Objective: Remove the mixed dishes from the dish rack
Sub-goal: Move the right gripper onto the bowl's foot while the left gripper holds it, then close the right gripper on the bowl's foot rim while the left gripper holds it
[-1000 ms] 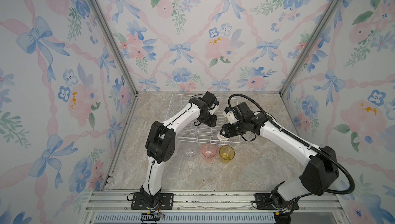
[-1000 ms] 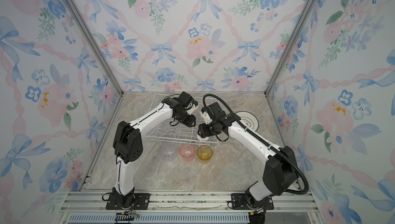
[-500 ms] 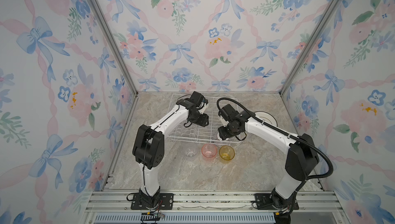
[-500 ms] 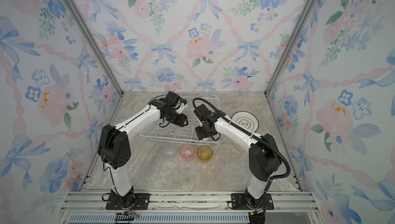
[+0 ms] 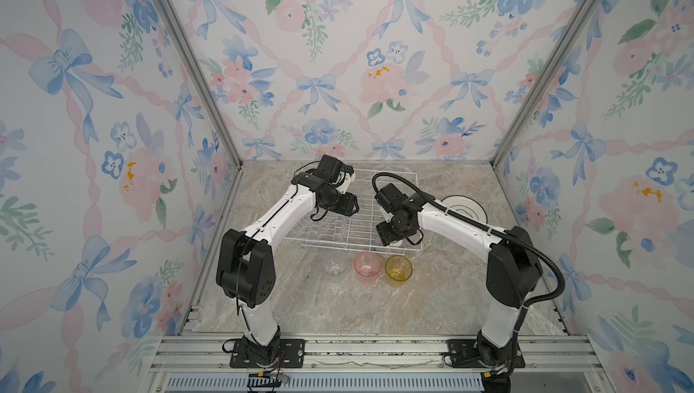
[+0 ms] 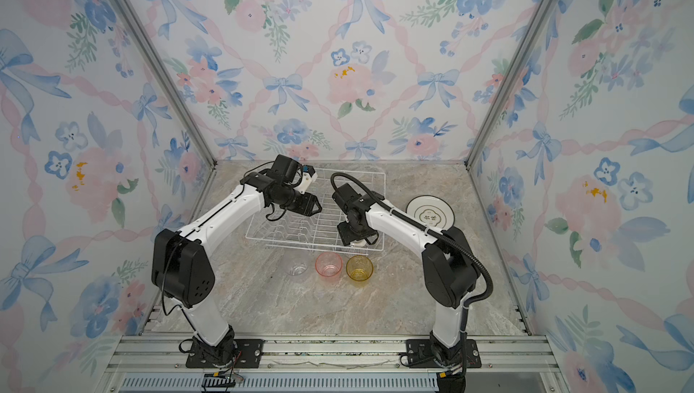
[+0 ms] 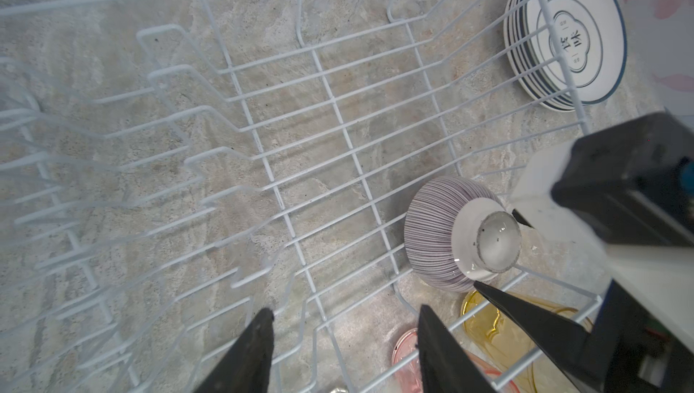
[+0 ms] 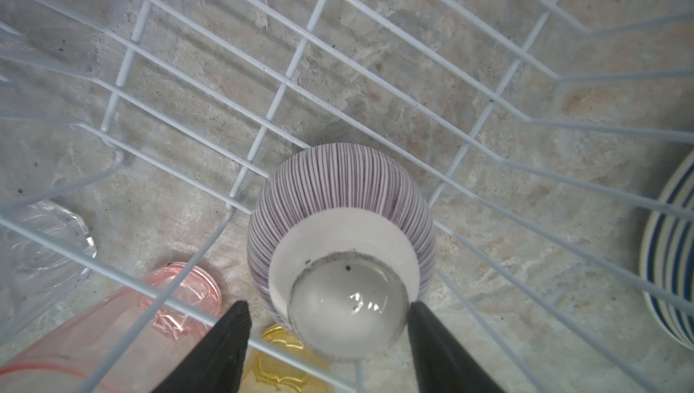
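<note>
Left inside: only a striped bowl (image 8: 338,214), upside down in the near corner of the dish rack (image 5: 398,174), on the right arm's side, foot ring up.
Right arm: right gripper (image 8: 327,308) open, astride the foot ring, one fingertip (image 8: 420,320) at or near its edge, no pinch yet.
Left arm: left gripper (image 7: 345,308) open and empty above bare wires.
Already out: plates (image 5: 463,207) stacked on the table (image 5: 338,304) beside the rack; clear tumbler (image 5: 335,265), pink tumbler (image 5: 367,264) and yellow tumbler (image 5: 398,268) just in front of it.
Slip risk: likely with a pinch too high or off-centre on the smooth, rounded foot; bowl then dropped back onto the wires.
Snag risk: rim caught on the rack wall during the lift, dragging the light rack toward the tumblers.
Knock risk: tumblers toppled by a low carry over the front rail.
</note>
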Controlling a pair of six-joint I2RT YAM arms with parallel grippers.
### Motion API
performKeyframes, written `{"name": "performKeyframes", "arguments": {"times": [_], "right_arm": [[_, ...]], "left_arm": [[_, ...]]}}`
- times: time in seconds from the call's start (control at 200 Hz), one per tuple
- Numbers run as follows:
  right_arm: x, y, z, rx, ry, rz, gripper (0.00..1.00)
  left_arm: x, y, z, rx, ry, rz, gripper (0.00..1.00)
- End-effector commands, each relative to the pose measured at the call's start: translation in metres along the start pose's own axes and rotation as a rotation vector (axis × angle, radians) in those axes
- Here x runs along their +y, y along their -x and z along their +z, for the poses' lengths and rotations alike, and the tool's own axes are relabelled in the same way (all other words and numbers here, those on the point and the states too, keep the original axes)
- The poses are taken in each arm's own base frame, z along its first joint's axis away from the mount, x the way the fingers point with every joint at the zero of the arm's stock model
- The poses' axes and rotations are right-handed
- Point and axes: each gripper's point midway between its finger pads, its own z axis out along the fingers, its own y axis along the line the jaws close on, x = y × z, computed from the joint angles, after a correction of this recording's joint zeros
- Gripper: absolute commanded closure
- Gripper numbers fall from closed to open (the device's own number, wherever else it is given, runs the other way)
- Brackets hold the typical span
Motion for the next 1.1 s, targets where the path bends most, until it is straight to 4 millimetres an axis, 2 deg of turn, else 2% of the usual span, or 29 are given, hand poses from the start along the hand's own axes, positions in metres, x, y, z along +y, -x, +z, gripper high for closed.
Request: {"name": "performKeyframes", "arguments": {"times": [0.0,0.385,0.695,0.955,1.1], "right_arm": [[0.001,0.000,0.000,0.015,-0.039,-0.009,0.31],[-0.004,-0.001,0.007,0.034,-0.077,-0.002,0.40],[-0.011,-0.010,0.008,0.072,-0.115,-0.002,0.40],[-0.013,-0.014,0.009,0.081,-0.118,-0.004,0.53],[-0.014,-0.015,0.010,0.090,-0.119,0.000,0.64]], "left_arm": [[-0.001,-0.003,-0.008,-0.012,-0.023,0.014,0.43],[0.010,-0.011,-0.012,-0.018,-0.026,-0.006,0.43],[0.012,-0.015,-0.011,-0.017,-0.034,-0.016,0.43],[0.011,-0.016,-0.009,-0.017,-0.042,-0.018,0.43],[0.011,-0.016,-0.008,-0.019,-0.046,-0.020,0.43]]}}
